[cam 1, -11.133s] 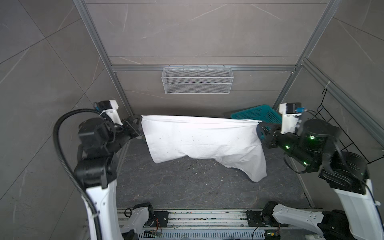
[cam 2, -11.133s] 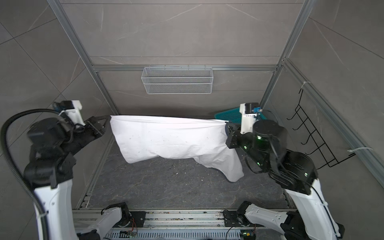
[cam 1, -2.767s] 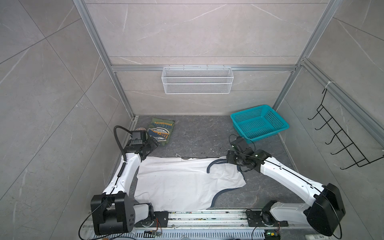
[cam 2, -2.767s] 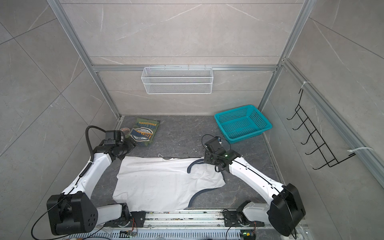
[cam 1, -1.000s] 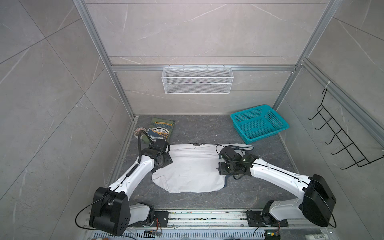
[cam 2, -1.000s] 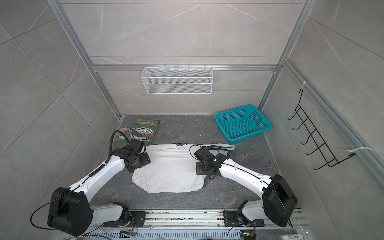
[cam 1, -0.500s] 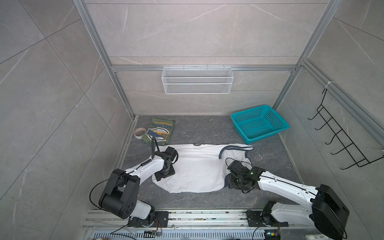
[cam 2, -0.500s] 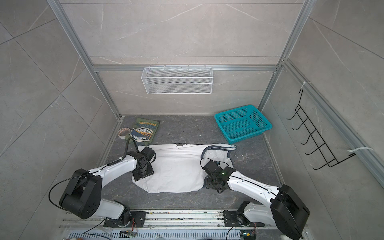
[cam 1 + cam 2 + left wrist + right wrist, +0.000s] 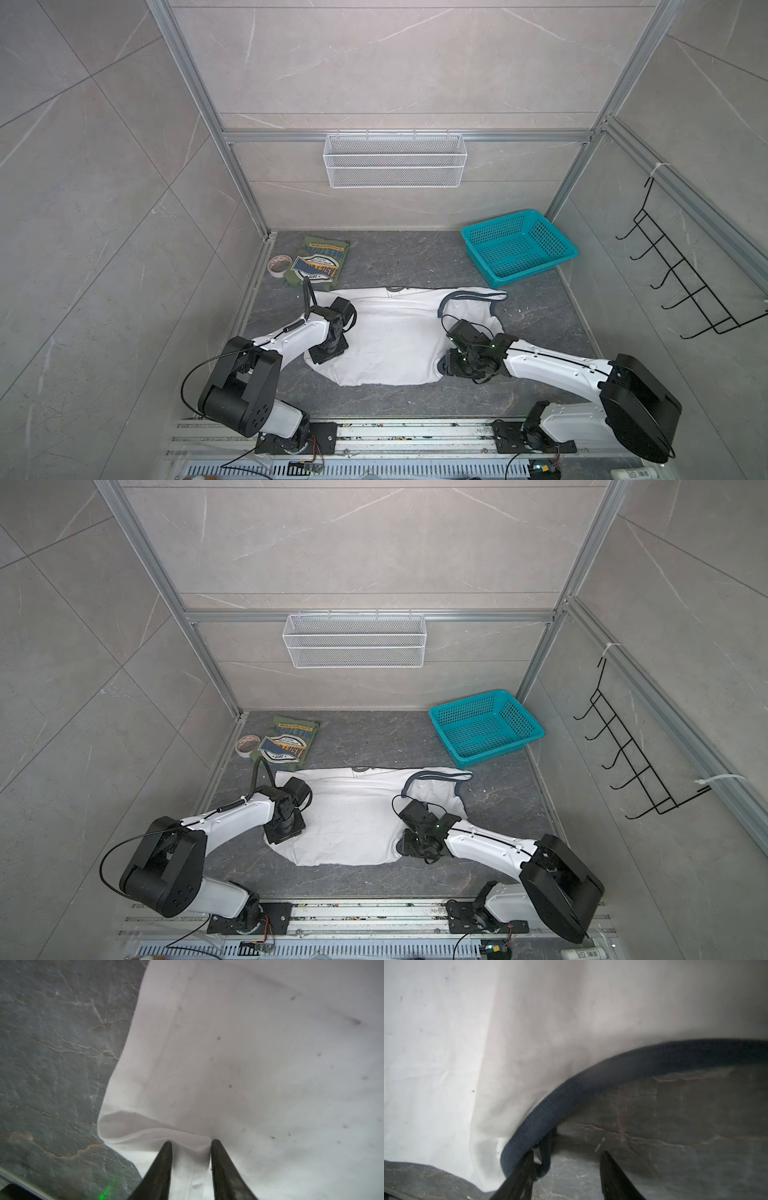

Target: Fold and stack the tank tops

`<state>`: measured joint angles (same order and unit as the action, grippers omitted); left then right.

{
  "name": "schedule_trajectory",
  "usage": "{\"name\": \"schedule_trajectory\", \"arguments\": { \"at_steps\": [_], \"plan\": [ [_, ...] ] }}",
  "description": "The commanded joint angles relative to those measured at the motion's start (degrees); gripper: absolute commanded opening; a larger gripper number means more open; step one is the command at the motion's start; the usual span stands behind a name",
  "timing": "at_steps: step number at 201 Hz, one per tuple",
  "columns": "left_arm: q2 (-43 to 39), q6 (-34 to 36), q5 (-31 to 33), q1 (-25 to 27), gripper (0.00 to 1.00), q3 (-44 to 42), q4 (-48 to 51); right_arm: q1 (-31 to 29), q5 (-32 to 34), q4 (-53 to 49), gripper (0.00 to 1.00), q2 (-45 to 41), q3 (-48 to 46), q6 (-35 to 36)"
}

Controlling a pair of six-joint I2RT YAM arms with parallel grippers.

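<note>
The white tank top (image 9: 395,332) (image 9: 353,812) lies folded flat mid-floor in both top views, a dark-trimmed strap (image 9: 473,296) at its back right. The olive green tank top (image 9: 322,264) (image 9: 291,739) sits folded at the back left, graphic up. My left gripper (image 9: 326,357) (image 9: 191,1142) points down on the white top's left edge. It is open, and a raised fold of white cloth fills the gap between its fingers. My right gripper (image 9: 446,368) (image 9: 566,1153) is open at the near right corner. One of its fingers touches the dark trim (image 9: 571,1093), with bare floor between them.
A teal basket (image 9: 532,276) (image 9: 498,750) stands at the back right. A tape roll (image 9: 278,265) lies beside the olive top by the left wall. A wire shelf (image 9: 395,160) hangs on the back wall and a black hook rack (image 9: 685,286) on the right wall.
Both grippers have come down from mid-air to the white top's left and right edges. The left jaws have opened partway around a cloth fold, the right ones further.
</note>
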<state>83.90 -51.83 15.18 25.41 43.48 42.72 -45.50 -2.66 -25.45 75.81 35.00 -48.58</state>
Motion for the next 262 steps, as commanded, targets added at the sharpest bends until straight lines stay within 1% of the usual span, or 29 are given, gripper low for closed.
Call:
{"name": "schedule_trajectory", "arguments": {
  "at_steps": [1,25,39,61,90,136,206,218,233,244,262],
  "plan": [
    [0.39,-0.58,1.68,0.17,0.29,-0.50,-0.22,-1.10,1.03,-1.14,0.49,-1.37,-0.31,-1.57],
    [-0.09,-0.60,1.56,0.17,0.23,-0.94,-0.53,-2.20,9.56,-9.77,0.47,-6.68,0.45,-3.62],
    [-0.61,-0.73,1.69,0.23,0.19,-1.12,-0.53,-2.92,10.46,-10.71,0.47,-9.23,-0.16,-3.30],
    [-1.76,-0.78,1.91,0.28,0.13,-1.30,-0.29,-4.47,8.40,-9.06,0.46,-10.09,-0.71,-3.66],
    [-3.66,-1.19,2.24,0.43,0.08,-1.65,0.62,-6.34,4.76,-2.40,0.46,-7.20,-1.82,-5.41],
    [-6.76,-1.69,2.92,0.52,0.08,-2.24,2.36,-6.49,3.03,3.04,0.46,-2.30,-1.87,-6.71],
    [-10.65,-2.61,3.53,0.60,0.07,-3.91,3.75,-7.63,2.79,3.85,0.44,0.57,-1.34,-6.69],
    [-11.90,-2.94,3.85,0.56,0.07,-4.34,3.93,-7.79,2.83,4.16,0.40,1.41,-1.35,-6.92],
    [-13.84,-3.54,4.54,0.59,0.06,-4.77,4.53,-7.98,3.68,3.24,0.29,1.64,-0.97,-7.22],
    [-15.83,-3.99,5.28,0.60,0.05,-5.15,5.27,-8.45,5.77,0.67,0.19,1.04,-0.28,-7.41],
    [-19.64,-5.28,7.19,0.61,0.04,-5.77,7.14,-9.46,9.70,-5.40,0.08,-0.59,0.90,-7.80]
  ]
}}
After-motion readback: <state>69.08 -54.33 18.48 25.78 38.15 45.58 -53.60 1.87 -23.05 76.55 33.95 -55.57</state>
